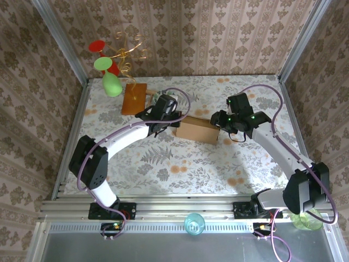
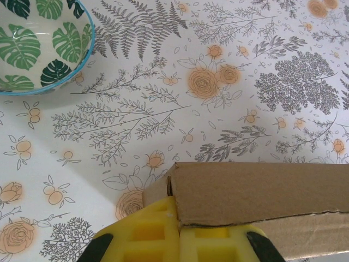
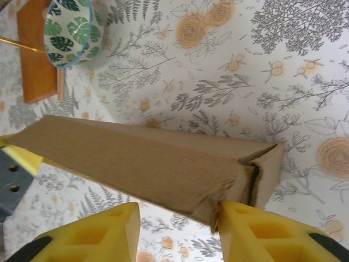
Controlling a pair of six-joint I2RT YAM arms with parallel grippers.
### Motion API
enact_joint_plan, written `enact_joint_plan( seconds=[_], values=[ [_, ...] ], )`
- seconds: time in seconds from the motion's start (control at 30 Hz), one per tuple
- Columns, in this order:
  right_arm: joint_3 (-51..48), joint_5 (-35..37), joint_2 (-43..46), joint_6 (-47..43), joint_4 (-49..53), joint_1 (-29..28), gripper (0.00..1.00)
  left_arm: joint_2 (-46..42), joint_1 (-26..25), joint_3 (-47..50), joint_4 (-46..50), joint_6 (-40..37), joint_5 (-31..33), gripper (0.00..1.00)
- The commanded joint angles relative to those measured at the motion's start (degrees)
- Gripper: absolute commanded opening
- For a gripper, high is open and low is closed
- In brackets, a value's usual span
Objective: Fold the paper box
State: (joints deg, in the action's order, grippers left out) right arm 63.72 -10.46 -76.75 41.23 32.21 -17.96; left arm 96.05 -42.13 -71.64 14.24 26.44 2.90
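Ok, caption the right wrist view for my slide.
Open right end effector at the end of the paper box, bowl beyond.

The paper box (image 1: 197, 131) is held up, only partly folded, near the middle of the floral table (image 1: 163, 164). The left pincer (image 1: 175, 124) is at its left end and the right pincer (image 1: 219, 121) at its right end. Behind the left arm sit a partly hidden bowl (image 1: 163, 99) and an orange-brown wooden board (image 1: 134, 98). A green plastic goblet (image 1: 112, 84) lies at the far-left corner.
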Motion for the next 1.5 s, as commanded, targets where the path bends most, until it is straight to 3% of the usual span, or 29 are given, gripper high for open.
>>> enact_joint_plan(
  seconds=[0.0,0.3,0.63,0.93,1.47],
  values=[
    [3.42,-1.20,2.13,9.11,2.47,-0.54,0.47,1.57,-1.53,2.33,5.26,1.68,-1.79,0.00],
    [4.55,2.39,3.67,10.28,8.67,1.50,0.50,1.64,-1.85,2.07,5.39,1.95,-1.22,0.00],
    [8.04,8.76,-0.53,-7.02,17.10,0.82,0.32,1.77,-2.00,1.50,5.99,1.78,-0.79,0.00],
    [8.72,7.37,-3.76,-6.38,13.15,-0.33,0.32,2.22,-2.27,0.74,6.96,1.70,-0.54,0.00],
    [9.87,13.61,-6.31,-9.94,14.93,-0.37,0.21,2.43,-2.31,-0.25,7.77,1.22,-0.26,0.00]
  ],
)
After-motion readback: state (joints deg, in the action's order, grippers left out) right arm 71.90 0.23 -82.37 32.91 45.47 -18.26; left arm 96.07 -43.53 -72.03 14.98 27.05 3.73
